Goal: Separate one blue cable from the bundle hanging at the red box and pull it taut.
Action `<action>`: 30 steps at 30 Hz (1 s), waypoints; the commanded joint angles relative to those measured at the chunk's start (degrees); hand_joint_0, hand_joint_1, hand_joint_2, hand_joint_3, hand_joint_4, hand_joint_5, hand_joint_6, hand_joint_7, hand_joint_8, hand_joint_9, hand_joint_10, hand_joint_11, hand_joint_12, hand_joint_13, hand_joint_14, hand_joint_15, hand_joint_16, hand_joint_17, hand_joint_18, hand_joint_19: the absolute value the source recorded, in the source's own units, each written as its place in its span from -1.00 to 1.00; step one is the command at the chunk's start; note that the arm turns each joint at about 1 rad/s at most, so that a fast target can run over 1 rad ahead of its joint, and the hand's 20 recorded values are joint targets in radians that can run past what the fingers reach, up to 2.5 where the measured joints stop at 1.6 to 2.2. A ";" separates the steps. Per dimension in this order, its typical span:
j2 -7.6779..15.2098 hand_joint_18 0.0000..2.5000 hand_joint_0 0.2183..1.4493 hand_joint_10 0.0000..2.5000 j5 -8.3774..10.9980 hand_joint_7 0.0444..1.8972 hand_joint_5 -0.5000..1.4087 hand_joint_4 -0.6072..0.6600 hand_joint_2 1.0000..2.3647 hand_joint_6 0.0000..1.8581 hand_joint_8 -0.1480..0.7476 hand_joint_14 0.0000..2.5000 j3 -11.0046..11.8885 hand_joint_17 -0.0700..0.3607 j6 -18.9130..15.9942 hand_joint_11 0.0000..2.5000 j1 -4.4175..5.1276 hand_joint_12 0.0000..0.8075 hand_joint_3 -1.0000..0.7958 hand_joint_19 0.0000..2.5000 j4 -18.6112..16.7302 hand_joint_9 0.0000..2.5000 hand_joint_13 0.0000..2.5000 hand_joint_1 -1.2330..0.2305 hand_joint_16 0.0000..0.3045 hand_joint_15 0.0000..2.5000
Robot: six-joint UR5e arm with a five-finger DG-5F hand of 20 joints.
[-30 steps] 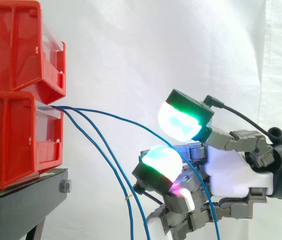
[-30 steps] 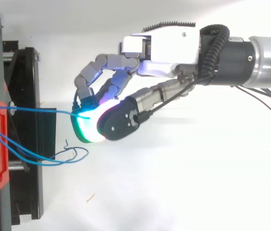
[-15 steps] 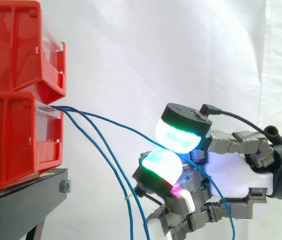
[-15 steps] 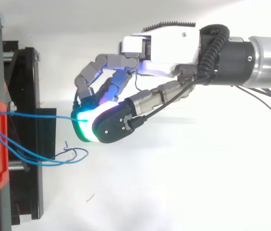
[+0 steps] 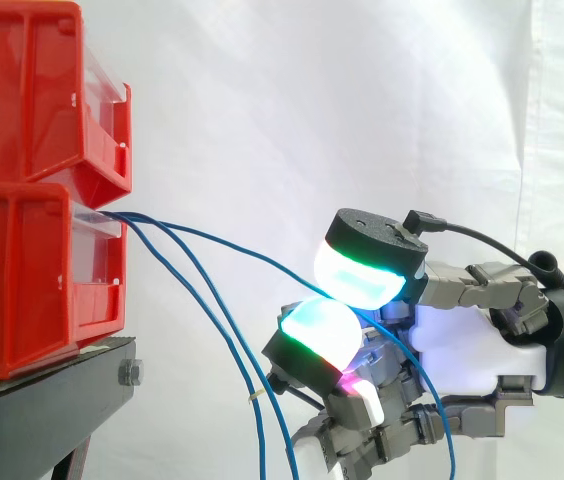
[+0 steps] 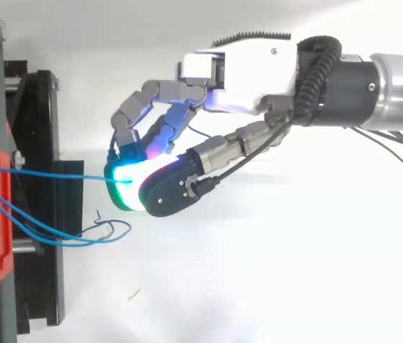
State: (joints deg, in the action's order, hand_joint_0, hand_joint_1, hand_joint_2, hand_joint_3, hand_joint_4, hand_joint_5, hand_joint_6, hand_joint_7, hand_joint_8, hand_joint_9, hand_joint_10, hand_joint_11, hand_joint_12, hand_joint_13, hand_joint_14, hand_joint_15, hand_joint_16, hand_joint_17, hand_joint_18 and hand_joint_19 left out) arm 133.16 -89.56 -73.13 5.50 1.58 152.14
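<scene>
Slanting down from red box point(image 5: 22, 270) to fingers point(image 5: 367, 275), blue cable point(image 6: 51, 174)

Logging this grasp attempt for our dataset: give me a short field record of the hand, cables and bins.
hand: shut on blue cable, pinched between glowing pads
blue cable: runs from lower red bin to the hand, curved, not taut
other cables: two, hanging loose
upper red bin: stacked on the lower one
black stand: under both
</scene>
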 commanded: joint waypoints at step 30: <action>-0.01 -0.53 -0.40 -0.98 0.00 0.11 -0.66 0.06 -0.99 -0.04 0.00 -0.99 0.00 -0.39 -0.23 -0.23 0.00 -0.28 -0.30 -0.70 0.00 -0.22 -0.40 -0.07 -0.82 -0.66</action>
State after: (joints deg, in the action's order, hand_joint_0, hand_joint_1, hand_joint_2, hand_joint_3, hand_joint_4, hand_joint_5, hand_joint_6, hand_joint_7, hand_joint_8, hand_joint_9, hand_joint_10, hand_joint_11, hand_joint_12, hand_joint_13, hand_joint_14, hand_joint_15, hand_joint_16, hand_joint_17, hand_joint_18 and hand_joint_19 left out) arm 133.18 -89.56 -73.12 5.27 1.59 152.16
